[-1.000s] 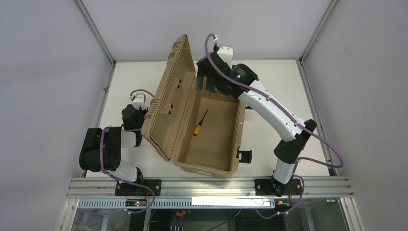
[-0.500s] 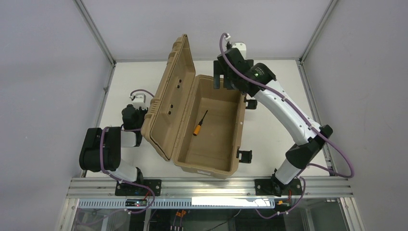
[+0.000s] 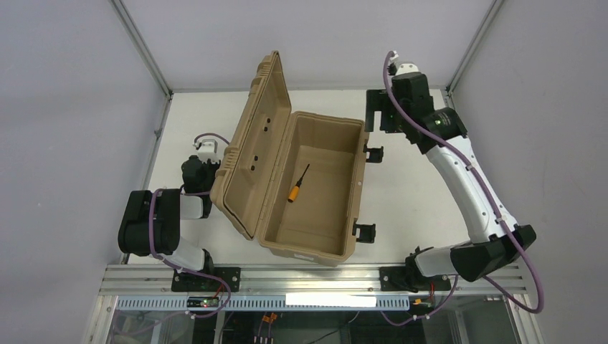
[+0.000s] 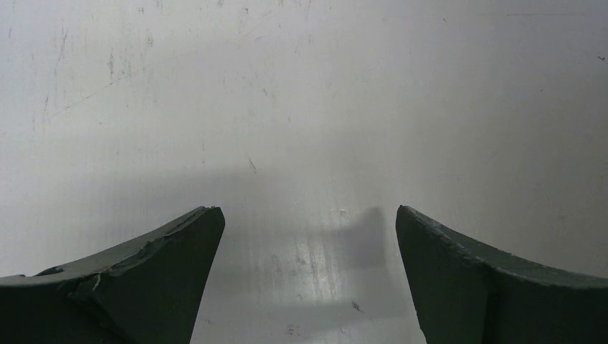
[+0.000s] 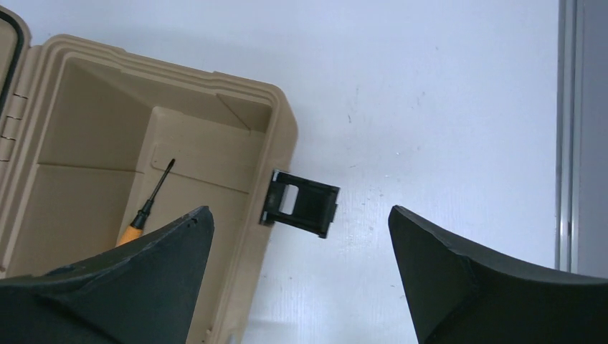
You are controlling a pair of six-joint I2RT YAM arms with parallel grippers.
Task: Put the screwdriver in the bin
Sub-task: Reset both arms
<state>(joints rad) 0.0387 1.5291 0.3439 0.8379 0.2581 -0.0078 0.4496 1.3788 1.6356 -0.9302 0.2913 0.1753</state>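
Note:
The tan bin (image 3: 337, 247) stands open in the middle of the table, its ribbed lid (image 3: 254, 147) tipped up to the left. The screwdriver (image 3: 297, 184), orange handle and thin black shaft, lies loose on the bin's floor. In the right wrist view the screwdriver (image 5: 147, 208) shows inside the bin (image 5: 276, 122), partly behind my left finger. My right gripper (image 3: 378, 115) hangs open and empty above the table, beyond the bin's far right corner. My left gripper (image 4: 307, 236) is open over bare table, empty; in the top view the left arm (image 3: 154, 218) is folded behind the lid.
Two black latches (image 3: 364, 232) stick out from the bin's right side; one latch (image 5: 301, 204) hangs open in the right wrist view. A metal frame rail (image 5: 566, 136) runs along the table's right edge. White table (image 3: 409, 186) lies to the right of the bin.
My right arm has swung right and away from the bin's far rim, its gripper now outside the bin. The screwdriver and the left arm have not moved.

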